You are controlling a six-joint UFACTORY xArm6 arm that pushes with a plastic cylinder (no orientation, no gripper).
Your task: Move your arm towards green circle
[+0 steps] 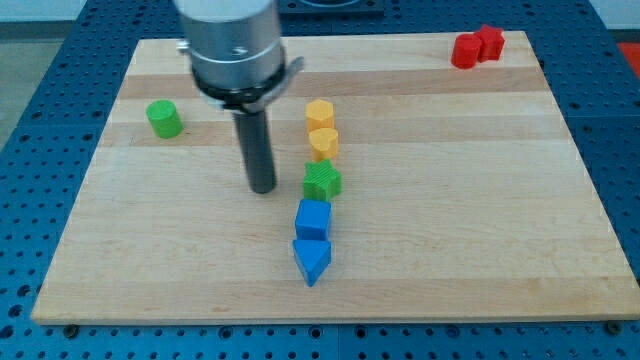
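The green circle (164, 118) sits near the tabletop's (480, 230) left edge. My tip (262, 188) stands well apart from it, at its four o'clock; there is no hand, only a rod. A straight slide toward ten o'clock looks best, with nothing between. The yellow blocks (321, 128), green star (322, 181), blue blocks (312, 242) and red blocks (476, 47) lie rightward.

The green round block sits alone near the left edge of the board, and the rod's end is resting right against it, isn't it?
Not quite. The green round block does sit alone near the view's left edge of the board, but my tip is not against it. The camera view shows my tip well apart from it, toward the view's right and lower, close to the green star-shaped block in the middle column.
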